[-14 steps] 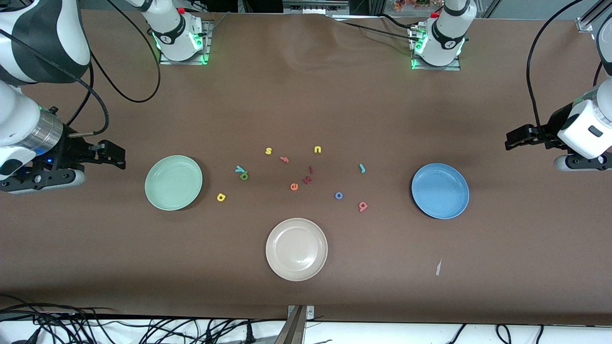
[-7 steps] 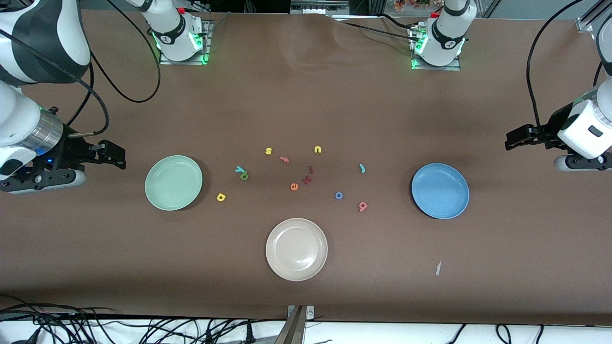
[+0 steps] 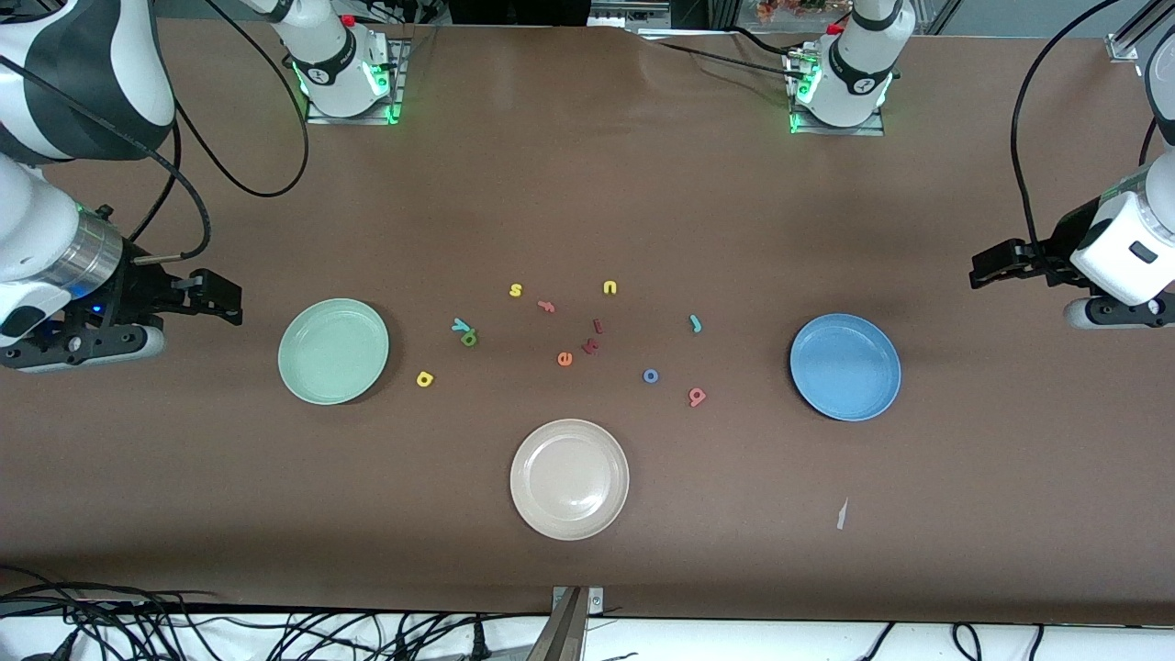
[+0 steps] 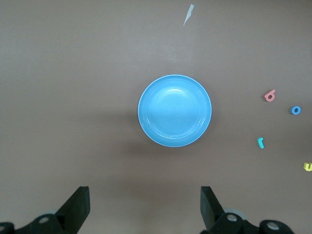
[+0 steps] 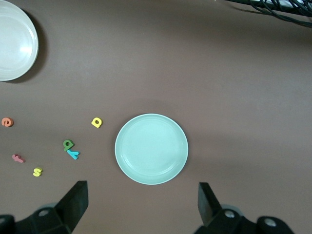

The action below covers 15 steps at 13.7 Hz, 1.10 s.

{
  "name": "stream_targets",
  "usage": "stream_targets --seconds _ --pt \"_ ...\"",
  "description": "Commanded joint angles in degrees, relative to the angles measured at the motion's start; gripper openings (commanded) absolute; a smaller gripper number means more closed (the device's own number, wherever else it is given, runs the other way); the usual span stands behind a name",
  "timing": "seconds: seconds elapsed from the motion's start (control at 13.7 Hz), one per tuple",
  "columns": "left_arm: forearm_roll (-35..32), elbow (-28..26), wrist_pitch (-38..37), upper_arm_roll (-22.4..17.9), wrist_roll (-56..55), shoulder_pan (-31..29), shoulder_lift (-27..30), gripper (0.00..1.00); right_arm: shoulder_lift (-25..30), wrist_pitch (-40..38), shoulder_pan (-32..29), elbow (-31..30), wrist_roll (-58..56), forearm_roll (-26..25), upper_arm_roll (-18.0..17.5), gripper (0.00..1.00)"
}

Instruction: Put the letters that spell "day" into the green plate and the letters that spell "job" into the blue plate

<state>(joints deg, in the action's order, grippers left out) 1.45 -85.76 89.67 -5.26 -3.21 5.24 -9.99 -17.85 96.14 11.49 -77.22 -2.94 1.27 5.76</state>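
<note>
The green plate (image 3: 333, 351) (image 5: 151, 148) lies empty toward the right arm's end. Beside it are the yellow a (image 3: 424, 378) (image 5: 97, 122), dark green d (image 3: 469, 339) (image 5: 68, 144) and teal y (image 3: 461, 324) (image 5: 74, 154). The blue plate (image 3: 844, 367) (image 4: 174, 110) lies empty toward the left arm's end, with the teal j (image 3: 696, 323) (image 4: 261, 142), blue o (image 3: 651, 375) (image 4: 296, 110) and pink b (image 3: 697, 397) (image 4: 269, 95) beside it. My right gripper (image 3: 223, 303) (image 5: 141, 187) hangs open above the table next to the green plate. My left gripper (image 3: 982, 271) (image 4: 145, 190) hangs open next to the blue plate. Both are empty.
A beige plate (image 3: 569, 478) lies nearest the front camera. Other letters sit mid-table: yellow s (image 3: 516, 290), yellow u (image 3: 609, 287), orange e (image 3: 565, 359), an orange-pink letter (image 3: 546, 306) and two dark red letters (image 3: 592, 338). A paper scrap (image 3: 841, 512) lies near the blue plate.
</note>
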Motion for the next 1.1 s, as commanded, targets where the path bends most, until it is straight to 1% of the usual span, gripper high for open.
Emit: stream_targets --seconds 0.0,0.22,0.44,0.58,0.73,0.8,0.88,1.02 --pt "-0.1 -1.0 0.2 -0.2 0.8 0.2 1.3 1.0 -0.3 -0.3 0.5 0.2 0.1 -0.2 -0.1 1.0" --pt "-0.1 -1.0 0.2 -0.2 0.8 0.2 1.3 1.0 -0.3 -0.3 0.5 0.2 0.0 -0.2 -0.1 1.0" --pt "0.0 -1.0 0.2 -0.2 0.8 0.3 1.3 1.0 -1.5 -0.3 0.5 0.0 -0.2 -0.1 -0.1 1.0" --pt "0.3 -1.0 0.2 -0.2 0.8 0.3 1.2 1.0 -1.6 0.0 1.4 0.0 0.1 0.0 -0.1 1.0" --pt "0.7 -0.8 0.4 -0.1 0.5 0.6 0.4 1.0 -2.8 0.3 2.2 0.0 0.4 0.0 -0.1 1.0" --pt "1.5 -0.7 0.5 0.3 0.1 1.0 -0.1 1.0 -3.6 0.6 2.9 0.0 0.5 0.1 -0.1 1.0" --pt "3.9 -0.7 0.9 0.7 0.0 1.3 -1.1 1.0 -4.4 1.1 3.5 0.0 0.6 0.2 -0.1 1.0" --pt "6.5 -1.4 3.5 1.6 -0.2 2.1 -3.4 1.0 -5.3 2.3 4.8 0.0 1.2 0.2 -0.1 1.0"
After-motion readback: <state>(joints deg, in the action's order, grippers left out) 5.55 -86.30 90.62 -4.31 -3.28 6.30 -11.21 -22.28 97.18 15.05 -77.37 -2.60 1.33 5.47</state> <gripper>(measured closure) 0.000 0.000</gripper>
